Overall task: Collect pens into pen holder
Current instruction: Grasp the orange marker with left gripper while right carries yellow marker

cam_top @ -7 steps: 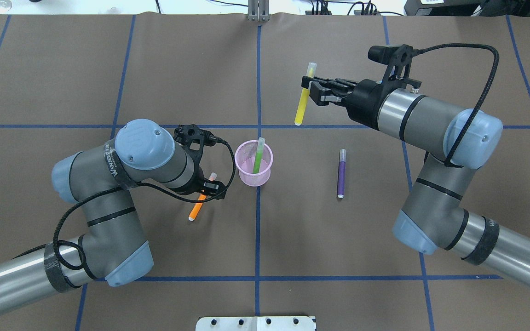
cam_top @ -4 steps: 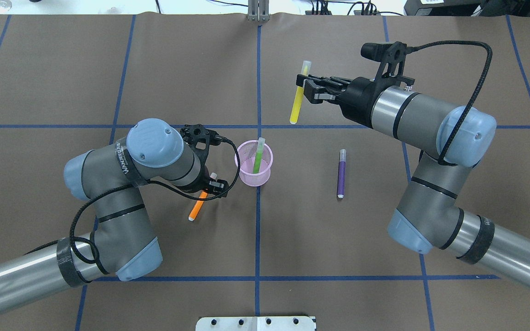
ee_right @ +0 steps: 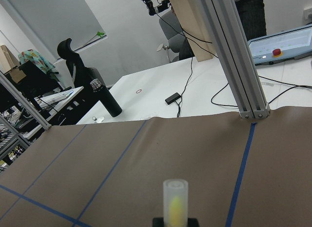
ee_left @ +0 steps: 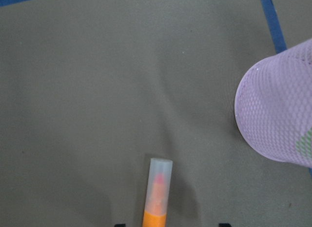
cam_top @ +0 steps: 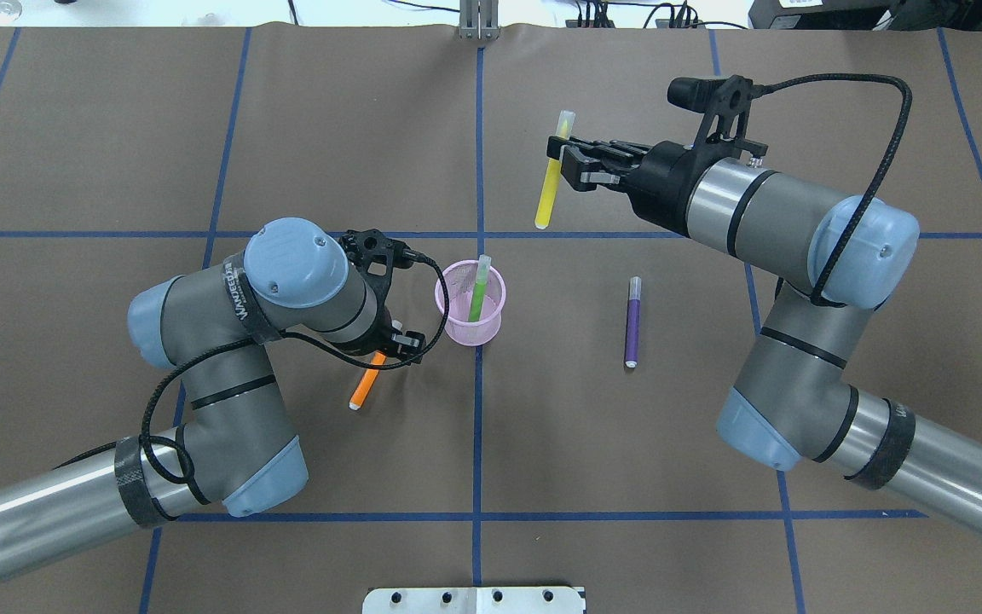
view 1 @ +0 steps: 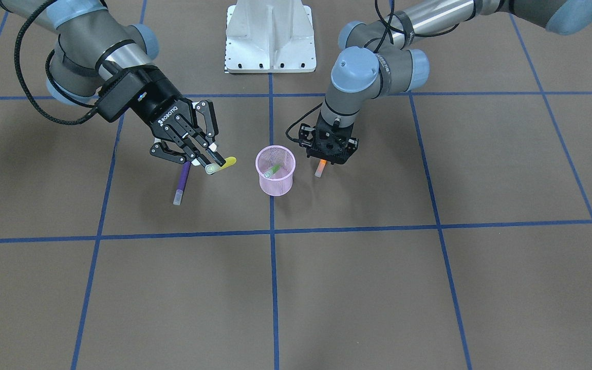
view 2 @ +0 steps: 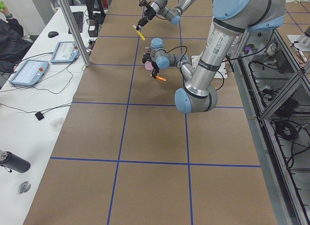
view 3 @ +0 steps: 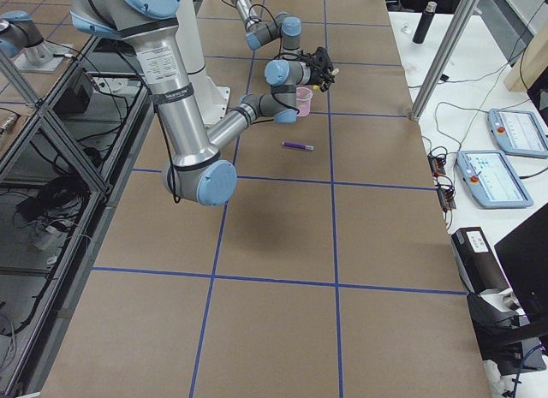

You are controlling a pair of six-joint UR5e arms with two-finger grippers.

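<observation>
Right gripper [cam_top: 561, 166] clamps the yellow pen [cam_top: 546, 201] crosswise — jaws near its capped end.

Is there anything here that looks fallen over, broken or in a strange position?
Nothing stands out. The pink cup stands upright with the green pen leaning inside. The purple pen and the orange pen lie flat and whole. The right pincer holds the yellow pen in the air.

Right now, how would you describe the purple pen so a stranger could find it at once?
Start at the pink mesh cup at the table's centre. On the right arm's side a pen lies flat, alone. It is the only purple one, and no claw touches it.
</observation>
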